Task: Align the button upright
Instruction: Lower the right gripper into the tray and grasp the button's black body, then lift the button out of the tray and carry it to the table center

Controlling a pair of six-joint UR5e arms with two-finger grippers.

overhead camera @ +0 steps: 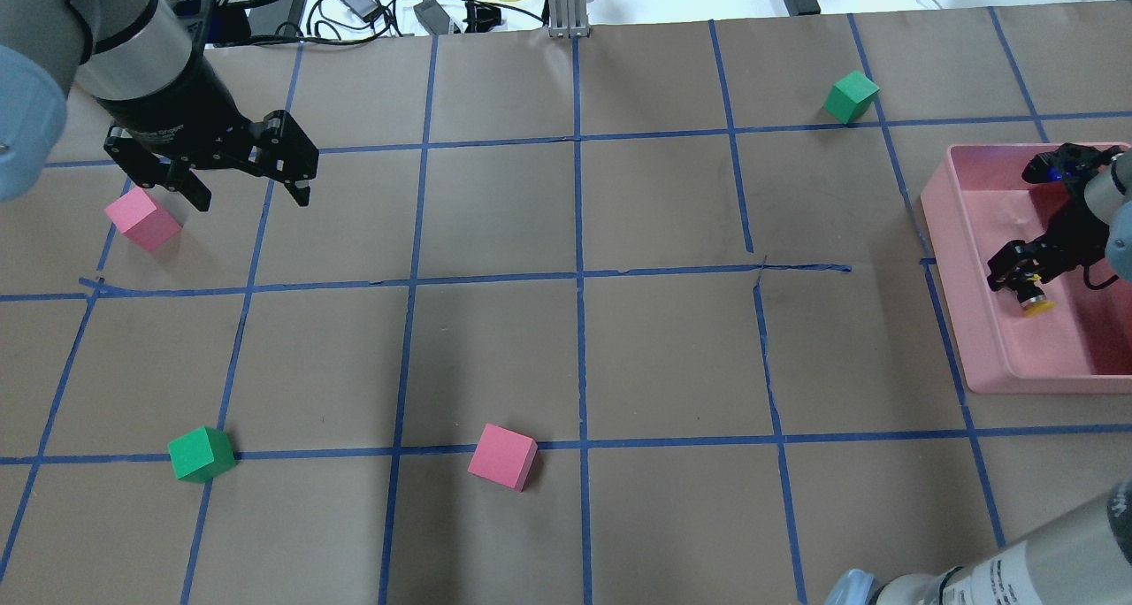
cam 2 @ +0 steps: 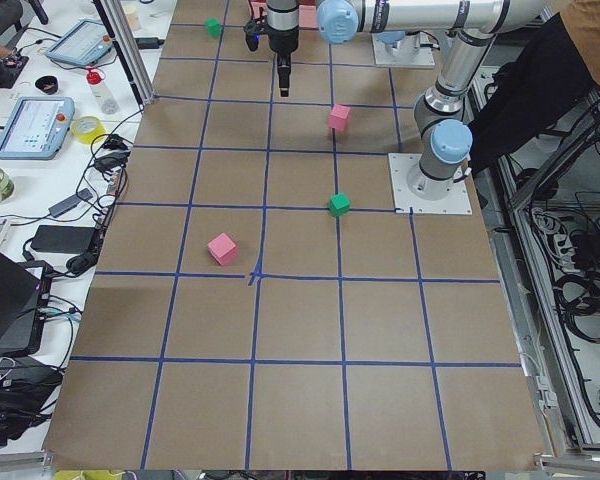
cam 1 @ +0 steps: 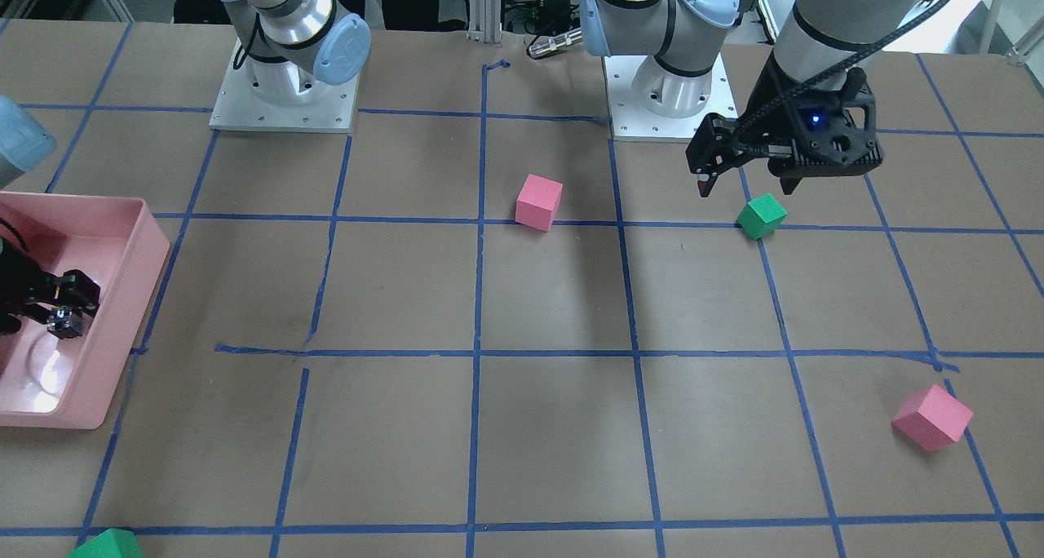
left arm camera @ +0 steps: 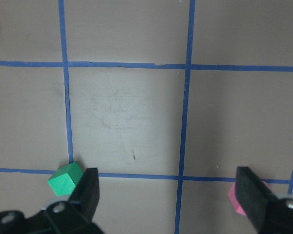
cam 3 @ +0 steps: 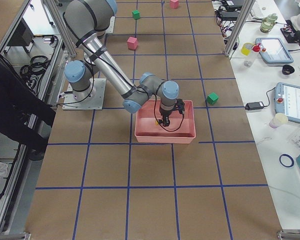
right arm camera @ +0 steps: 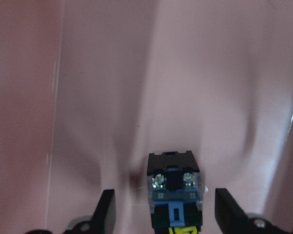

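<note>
The button (overhead camera: 1033,299) is inside the pink bin (overhead camera: 951,260) at the table's right end; its yellow cap shows in the overhead view. In the right wrist view the button (right arm camera: 175,187) sits between the fingers with its grey, screwed base pointing away and a gap on each side. My right gripper (overhead camera: 1022,283) is open around it, down in the bin, not pinching it. It also shows in the front view (cam 1: 65,312). My left gripper (overhead camera: 254,200) is open and empty, above the table at the far left, beside a pink cube (overhead camera: 141,218).
A green cube (overhead camera: 202,454) and a pink cube (overhead camera: 502,456) lie near the front. Another green cube (overhead camera: 852,96) lies at the back right, near the bin. The left wrist view shows a green cube (left arm camera: 65,178) by one finger.
</note>
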